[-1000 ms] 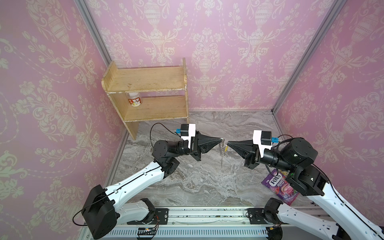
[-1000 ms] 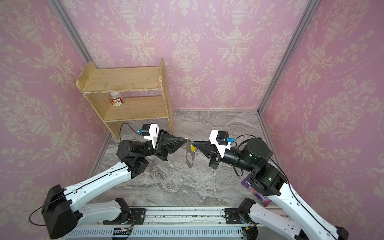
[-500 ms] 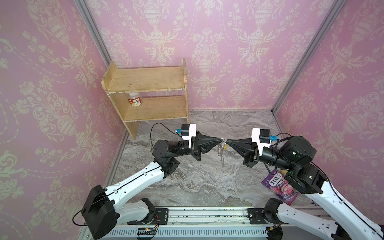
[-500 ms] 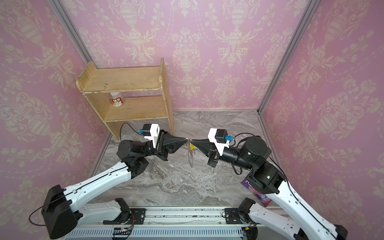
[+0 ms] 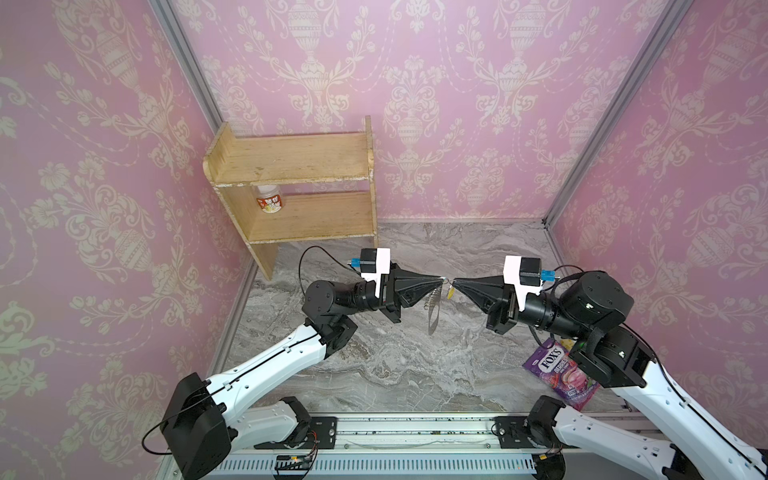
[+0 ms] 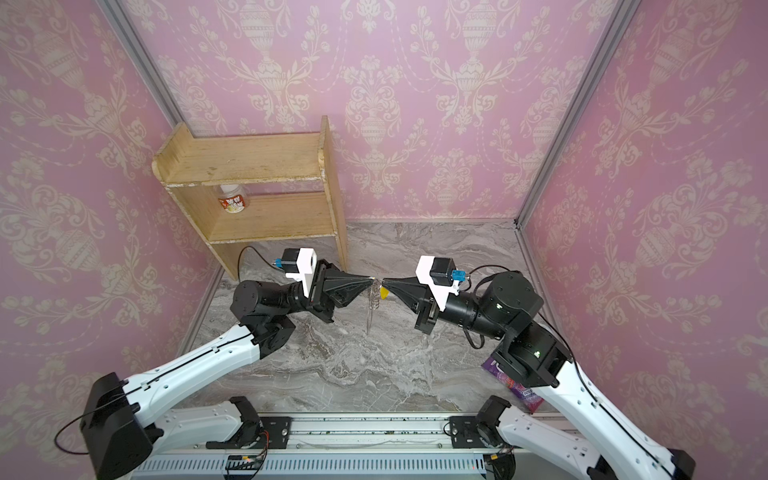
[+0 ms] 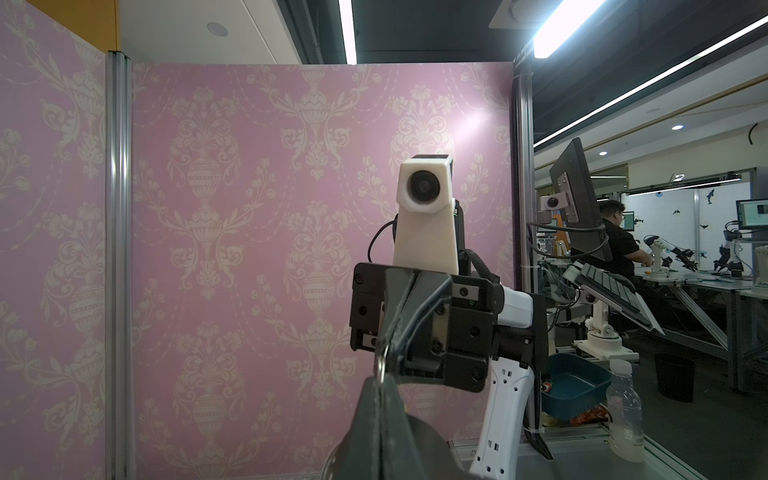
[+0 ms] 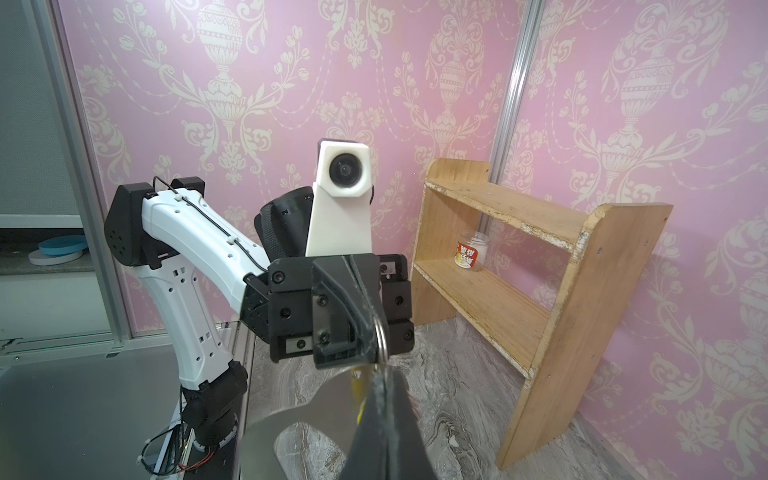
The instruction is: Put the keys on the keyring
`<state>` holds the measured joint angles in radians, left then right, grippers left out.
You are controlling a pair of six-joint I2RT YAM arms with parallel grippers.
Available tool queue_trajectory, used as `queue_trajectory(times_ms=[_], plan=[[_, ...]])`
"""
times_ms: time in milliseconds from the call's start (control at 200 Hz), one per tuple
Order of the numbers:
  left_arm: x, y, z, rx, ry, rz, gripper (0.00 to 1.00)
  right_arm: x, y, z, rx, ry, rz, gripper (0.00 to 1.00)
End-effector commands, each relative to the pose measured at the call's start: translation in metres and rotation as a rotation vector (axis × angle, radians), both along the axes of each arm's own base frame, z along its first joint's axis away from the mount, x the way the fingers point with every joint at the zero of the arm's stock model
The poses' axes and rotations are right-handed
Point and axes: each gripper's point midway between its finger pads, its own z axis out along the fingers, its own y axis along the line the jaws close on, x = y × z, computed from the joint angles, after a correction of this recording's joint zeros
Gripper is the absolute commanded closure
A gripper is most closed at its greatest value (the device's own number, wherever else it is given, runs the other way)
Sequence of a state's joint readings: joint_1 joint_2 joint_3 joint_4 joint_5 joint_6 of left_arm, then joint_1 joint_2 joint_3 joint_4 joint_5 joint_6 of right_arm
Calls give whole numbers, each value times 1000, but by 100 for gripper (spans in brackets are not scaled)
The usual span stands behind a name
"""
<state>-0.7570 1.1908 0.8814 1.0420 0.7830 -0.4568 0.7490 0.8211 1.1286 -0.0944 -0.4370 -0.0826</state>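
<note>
Both grippers meet tip to tip above the marble floor. My left gripper is shut on the keyring's metal ring, and the silver chain and grey fob hang below it. My right gripper is shut at the same ring, with the keys, a tiny yellow tag, dangling just under its tip. Whether the tag's loop sits on the ring is hidden by the fingertips.
A wooden two-tier shelf stands at the back left with a small jar on its lower board. A purple sweets packet lies on the floor under the right arm. Pink walls close three sides.
The right arm has barely moved. The hanging fob has turned from broadside to nearly edge-on. Both grippers stay shut.
</note>
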Motion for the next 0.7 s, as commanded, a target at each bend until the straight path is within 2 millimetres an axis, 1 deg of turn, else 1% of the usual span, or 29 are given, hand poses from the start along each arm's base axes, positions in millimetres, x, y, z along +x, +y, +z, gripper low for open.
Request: queue_trajectory(times_ms=[0, 285, 695], plan=[[-9, 4, 8, -16, -41, -5, 100, -6, -2, 16, 22, -43, 10, 100], [-10, 3, 7, -13, -44, -1, 100, -9, -2, 18, 28, -40, 22, 100], [-14, 4, 9, -7, -51, -12, 100, -1, 5, 7, -6, -9, 19, 100]])
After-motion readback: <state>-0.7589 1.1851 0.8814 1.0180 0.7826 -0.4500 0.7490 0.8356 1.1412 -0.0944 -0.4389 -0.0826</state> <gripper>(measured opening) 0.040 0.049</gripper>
